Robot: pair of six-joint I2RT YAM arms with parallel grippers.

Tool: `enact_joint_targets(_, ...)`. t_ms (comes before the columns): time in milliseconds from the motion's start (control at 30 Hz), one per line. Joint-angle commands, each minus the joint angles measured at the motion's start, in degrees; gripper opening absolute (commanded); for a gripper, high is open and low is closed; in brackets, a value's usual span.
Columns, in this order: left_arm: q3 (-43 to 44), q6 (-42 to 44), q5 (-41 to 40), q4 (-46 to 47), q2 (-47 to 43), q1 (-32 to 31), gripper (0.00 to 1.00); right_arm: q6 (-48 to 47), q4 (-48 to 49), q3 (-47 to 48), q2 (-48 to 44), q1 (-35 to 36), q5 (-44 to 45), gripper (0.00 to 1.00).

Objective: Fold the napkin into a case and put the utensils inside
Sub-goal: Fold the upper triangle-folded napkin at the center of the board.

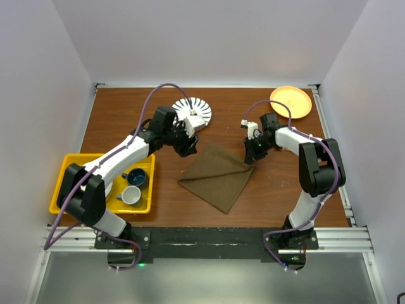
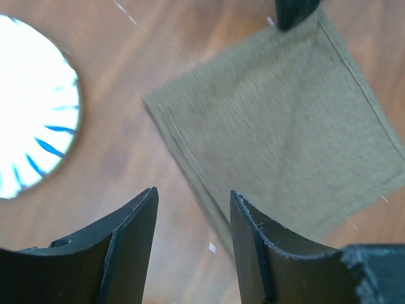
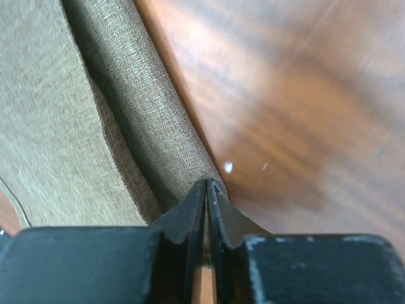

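Observation:
The olive-brown napkin lies on the wooden table with one part folded over along a diagonal crease. My right gripper is shut on its right corner, and the right wrist view shows the cloth fold pinched between the closed fingertips. My left gripper is open and empty just above the napkin's upper left edge. In the left wrist view its fingers straddle the napkin's edge. No utensils are in view.
A blue-striped white plate sits behind the left gripper and shows in the left wrist view. An orange plate is at the back right. A yellow tray with a blue mug and a grey cup stands at the left.

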Motion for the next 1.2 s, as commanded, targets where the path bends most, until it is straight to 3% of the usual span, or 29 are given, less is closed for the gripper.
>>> enact_joint_targets(0,-4.8,-2.4,4.1,-4.6,-1.8,0.5,0.54,-1.1,-4.3,-1.2,-2.4,0.0,0.6,0.04)
enact_joint_targets(67,-5.4,-3.7,4.7,-4.7,-1.8,0.5,0.54,-1.7,-7.0,-0.1,-1.9,0.0,0.4,0.04)
enact_joint_targets(300,-4.7,-2.9,2.8,-6.0,0.4,-0.1,0.52,-7.3,-13.5,7.9,-2.9,-3.4,3.7,0.26)
enact_joint_targets(367,-4.1,-2.9,1.5,-5.6,0.5,-1.8,0.49,-7.9,-15.0,11.1,-3.6,-4.8,3.5,0.27)
enact_joint_targets(533,-3.4,-3.7,-6.4,-4.7,2.8,-6.9,0.38,-4.7,-16.3,13.7,-5.0,-5.0,-5.1,0.31)
enact_joint_targets(733,-2.7,-4.0,-9.6,-3.8,7.4,-7.1,0.31,-0.7,-16.4,11.6,-4.2,-1.9,-11.5,0.32)
enact_joint_targets(1167,2.8,-0.1,-14.8,-1.5,18.8,-4.5,0.27,0.1,-11.0,4.9,1.0,0.6,-5.2,0.29)
